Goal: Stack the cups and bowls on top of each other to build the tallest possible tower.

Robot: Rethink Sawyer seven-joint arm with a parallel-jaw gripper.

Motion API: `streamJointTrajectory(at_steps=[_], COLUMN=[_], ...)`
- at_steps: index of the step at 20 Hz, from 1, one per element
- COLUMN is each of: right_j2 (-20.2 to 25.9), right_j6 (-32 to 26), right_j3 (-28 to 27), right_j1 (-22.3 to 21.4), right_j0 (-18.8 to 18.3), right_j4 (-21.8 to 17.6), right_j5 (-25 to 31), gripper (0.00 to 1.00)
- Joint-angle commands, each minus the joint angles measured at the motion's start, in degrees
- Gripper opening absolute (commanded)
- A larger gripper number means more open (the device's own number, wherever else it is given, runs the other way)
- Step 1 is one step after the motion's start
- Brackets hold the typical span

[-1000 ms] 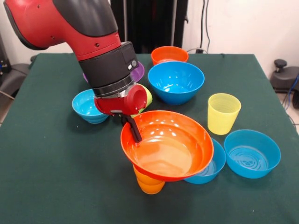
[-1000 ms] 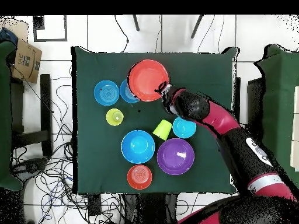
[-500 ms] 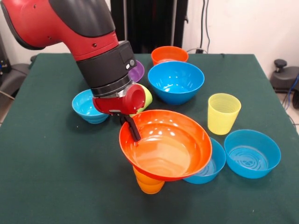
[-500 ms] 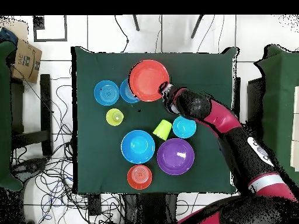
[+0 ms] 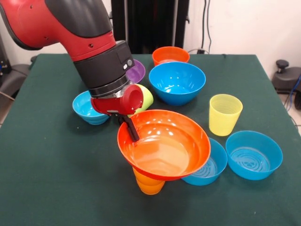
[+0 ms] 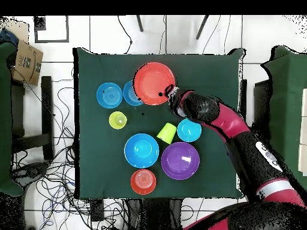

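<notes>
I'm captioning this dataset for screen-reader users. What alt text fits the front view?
A red and black robot arm's end effector grips the rim of a large glossy orange plastic bowl sitting on an upright orange plastic cup on a green-covered table. Around it stand blue bowls, a small orange bowl and a pale yellow ribbed cup.

You see the large orange bowl (image 5: 163,143) tilted atop the orange cup (image 5: 149,182), its rim overlapping a medium blue bowl (image 5: 207,168) beside it.
</notes>
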Motion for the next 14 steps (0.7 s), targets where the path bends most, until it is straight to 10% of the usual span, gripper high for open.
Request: streamJointTrajectory(at_steps=[1,14], right_j2=[1.28,3.29], right_j6=[-2.07,-1.94], right_j3=[-3.04,-3.03], right_j1=[2.10,1.93], right_j0=[-0.03,-0.84], right_j4=[1.10,2.50], right_j5=[8.52,12.30], gripper=[0.00,0.00])
